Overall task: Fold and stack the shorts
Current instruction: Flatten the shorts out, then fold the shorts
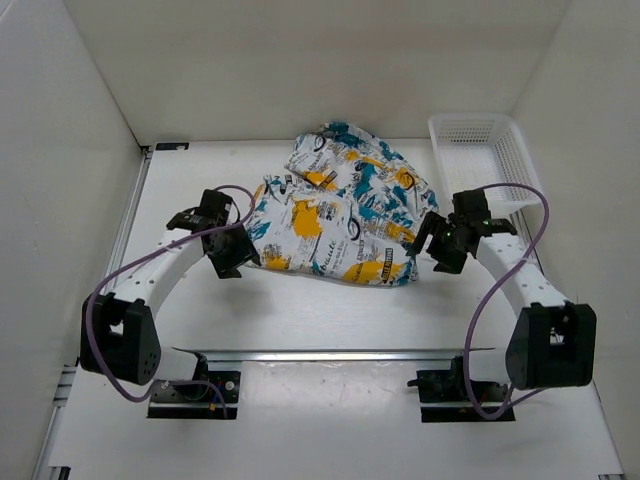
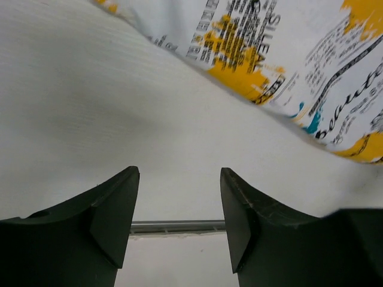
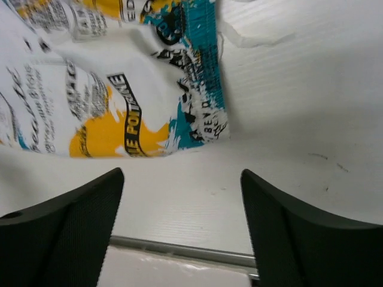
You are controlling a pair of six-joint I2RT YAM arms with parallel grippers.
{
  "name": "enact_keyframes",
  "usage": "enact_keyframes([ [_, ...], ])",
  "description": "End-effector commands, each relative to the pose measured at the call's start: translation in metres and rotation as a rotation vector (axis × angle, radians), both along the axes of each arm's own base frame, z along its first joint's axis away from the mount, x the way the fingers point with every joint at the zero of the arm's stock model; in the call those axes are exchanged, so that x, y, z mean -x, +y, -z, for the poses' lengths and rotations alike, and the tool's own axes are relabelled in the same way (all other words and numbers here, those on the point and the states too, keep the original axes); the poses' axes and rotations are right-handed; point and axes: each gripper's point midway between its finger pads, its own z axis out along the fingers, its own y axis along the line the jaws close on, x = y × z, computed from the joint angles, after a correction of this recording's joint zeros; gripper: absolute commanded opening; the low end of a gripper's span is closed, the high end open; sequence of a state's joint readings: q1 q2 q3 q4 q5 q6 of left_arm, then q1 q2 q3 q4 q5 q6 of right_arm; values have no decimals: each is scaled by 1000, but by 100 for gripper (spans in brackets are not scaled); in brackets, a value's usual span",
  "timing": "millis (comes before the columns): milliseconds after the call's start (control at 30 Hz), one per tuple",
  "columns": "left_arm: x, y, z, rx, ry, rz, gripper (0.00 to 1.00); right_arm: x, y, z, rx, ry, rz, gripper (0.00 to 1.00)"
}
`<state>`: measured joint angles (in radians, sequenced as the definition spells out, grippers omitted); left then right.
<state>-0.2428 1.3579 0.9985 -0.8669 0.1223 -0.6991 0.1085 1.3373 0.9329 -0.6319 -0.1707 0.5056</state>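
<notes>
Left claw (image 2: 179, 173) and right claw (image 3: 182, 174), both open and empty, flank the shorts (image 1: 340, 215); for a neat fold, each should pinch a corner evenly.

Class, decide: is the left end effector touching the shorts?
Apart. The left wrist view shows the left end effector open, with a strip of bare table between it and the shorts.

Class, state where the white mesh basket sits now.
In the top view, the white mesh basket sits at the far right, right of the shorts and beyond the right gripper.
</notes>
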Motion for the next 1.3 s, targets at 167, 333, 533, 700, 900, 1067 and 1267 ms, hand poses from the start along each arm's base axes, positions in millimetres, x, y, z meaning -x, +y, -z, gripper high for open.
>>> enact_keyframes([
  [167,-39,-6,19,-18,56,-112,93,12,-20,-26,41,-105,169,100],
  [333,-55,26,41,-96,90,-217,99,38,-4,-16,-89,-77,205,95],
  [533,-79,42,67,-139,123,-221,95,59,22,2,-286,-58,235,92],
  [700,-102,38,79,-137,124,-198,77,59,26,10,-343,-49,296,92],
  [900,-115,23,80,-127,112,-165,14,36,23,26,-336,-60,345,88],
  [1067,-119,21,73,-114,95,-163,10,18,17,44,-288,-78,374,79],
  [1267,-123,20,53,-100,42,-165,10,-15,17,59,-195,-96,374,65],
])
